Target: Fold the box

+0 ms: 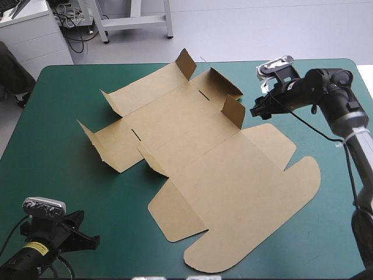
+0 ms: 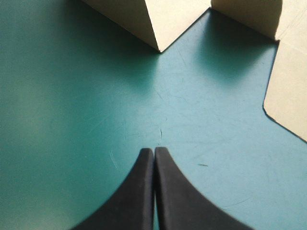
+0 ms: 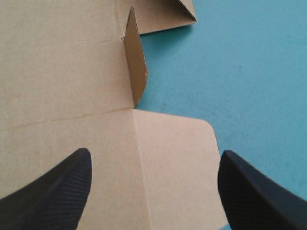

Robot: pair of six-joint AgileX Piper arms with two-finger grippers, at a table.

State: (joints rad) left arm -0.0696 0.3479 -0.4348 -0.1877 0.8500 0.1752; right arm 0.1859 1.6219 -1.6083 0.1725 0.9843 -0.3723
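Left gripper (image 1: 81,238): lower left of the high view, over bare teal-green cover (image 1: 58,116); black fingers (image 2: 139,191) pressed together in one pointed arch, holding nothing; the box's near corners lie ahead of it, well apart.
Box (image 1: 204,157): brown cut sheet, from the upper middle of the high view down to the lower right; panels flat on the cover; small side tabs (image 1: 186,63) standing up along its far and left edges; broad rounded flaps flat at the lower right.
Right gripper (image 1: 259,108): upper right, at the box's right edge; fingers spread wide, empty; a round-cornered flap (image 3: 177,163) lies between them, a raised tab (image 3: 136,67) just ahead.
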